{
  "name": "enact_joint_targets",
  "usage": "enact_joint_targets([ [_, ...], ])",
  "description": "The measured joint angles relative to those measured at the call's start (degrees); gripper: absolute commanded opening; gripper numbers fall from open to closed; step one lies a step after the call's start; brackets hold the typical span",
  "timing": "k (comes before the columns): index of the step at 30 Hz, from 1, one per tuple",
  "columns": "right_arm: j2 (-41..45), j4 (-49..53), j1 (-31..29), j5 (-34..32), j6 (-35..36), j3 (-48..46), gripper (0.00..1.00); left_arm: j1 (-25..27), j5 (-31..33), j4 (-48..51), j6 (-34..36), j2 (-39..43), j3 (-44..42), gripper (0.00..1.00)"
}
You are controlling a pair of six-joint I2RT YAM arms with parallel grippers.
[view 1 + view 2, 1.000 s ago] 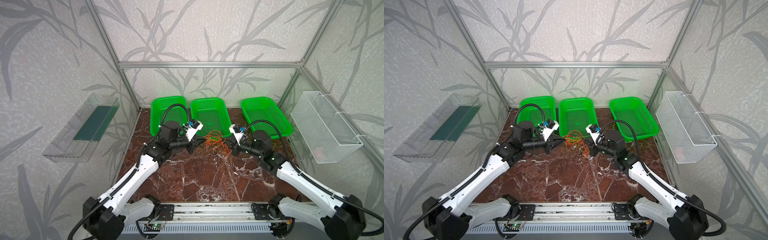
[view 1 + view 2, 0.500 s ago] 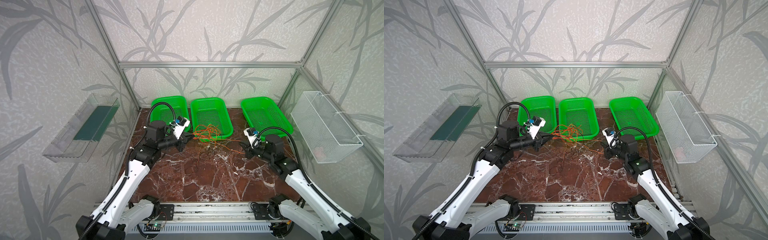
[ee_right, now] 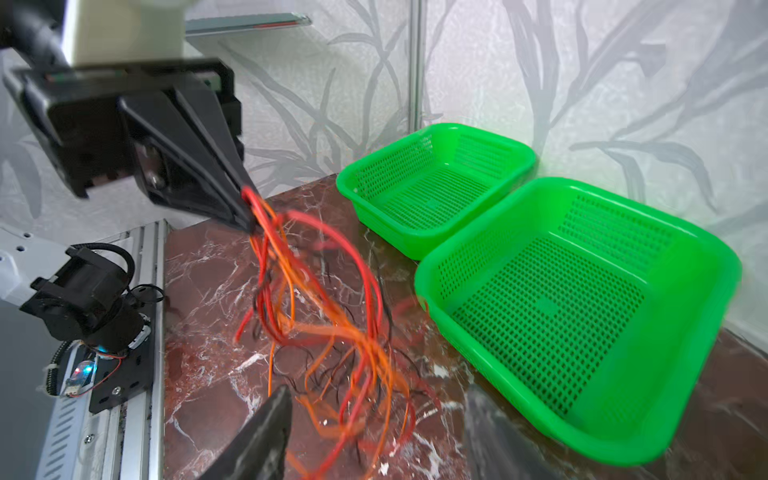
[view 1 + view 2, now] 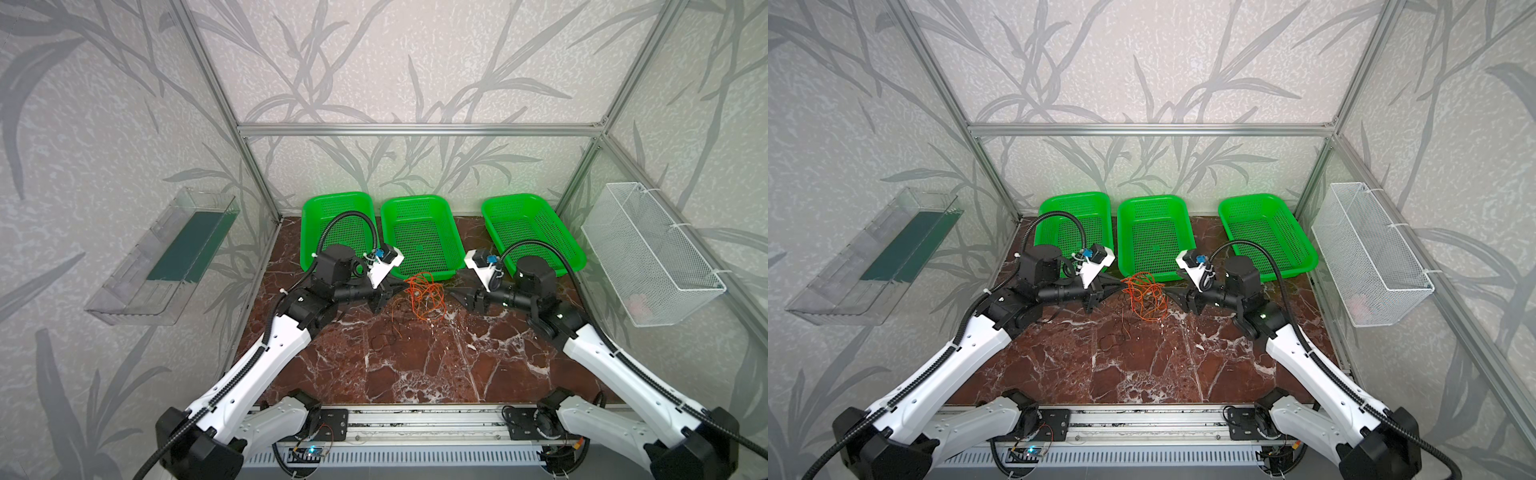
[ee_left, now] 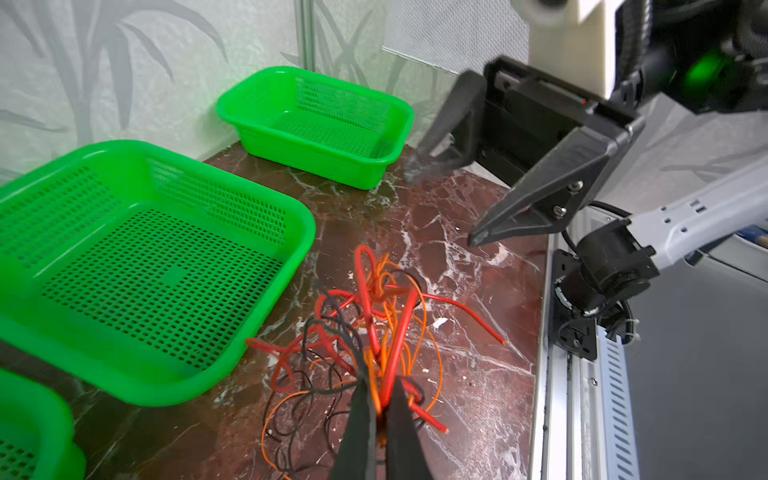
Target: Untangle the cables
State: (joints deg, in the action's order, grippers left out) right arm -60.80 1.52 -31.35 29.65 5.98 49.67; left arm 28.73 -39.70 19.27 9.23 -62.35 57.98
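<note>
Clamping cables (image 5: pixel 374 316), left gripper (image 5: pixel 380 386) anchors bundle; right gripper (image 3: pixel 376 399), jaws apart, empty. Best close on one loose red strand, draw sideways slowly, avoid tightening knots.

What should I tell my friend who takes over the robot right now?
The left claw is shut on strands of the cables; the tangle hangs from it onto the table, in front of the green baskets.
The right claw is open and empty, facing the tangle.
Done: tangle gripped at one side. No cable is freed and the baskets are empty.
Left: pull the orange, red and black cables apart.
</note>
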Motion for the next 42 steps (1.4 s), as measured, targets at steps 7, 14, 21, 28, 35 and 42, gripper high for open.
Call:
enact_joint_targets([
  [7, -10.5, -2.0, -6.4, -2.9, 1.2, 3.5, 0.30, 3.0, 0.4, 0.0, 1.5, -1.8, 0.1, 0.00],
  [14, -10.0, -1.7, -6.8, -7.0, 0.9, 2.7, 0.00, 3.3, 2.8, 2.1, 4.7, -1.8, 1.4, 0.00],
  [21, -3.4, -1.6, -3.0, -7.5, -1.6, -0.2, 0.00, 3.5, 8.6, 3.4, 7.1, 0.0, 0.4, 0.43],
  [28, -3.3, -2.2, -2.2, -8.2, -4.1, -1.1, 0.00, 3.4, 9.5, -3.1, 2.2, 1.7, -3.0, 0.47],
  [35, -4.5, -2.1, -2.6, -8.2, -6.5, -0.9, 0.00, 9.5, 11.4, -10.6, -0.4, 0.3, -4.5, 0.48],
  [42, -6.0, 0.0, -2.9, -8.2, -8.7, 1.0, 0.00, 19.6, 20.0, -12.5, 10.0, 0.5, -5.8, 0.52],
])
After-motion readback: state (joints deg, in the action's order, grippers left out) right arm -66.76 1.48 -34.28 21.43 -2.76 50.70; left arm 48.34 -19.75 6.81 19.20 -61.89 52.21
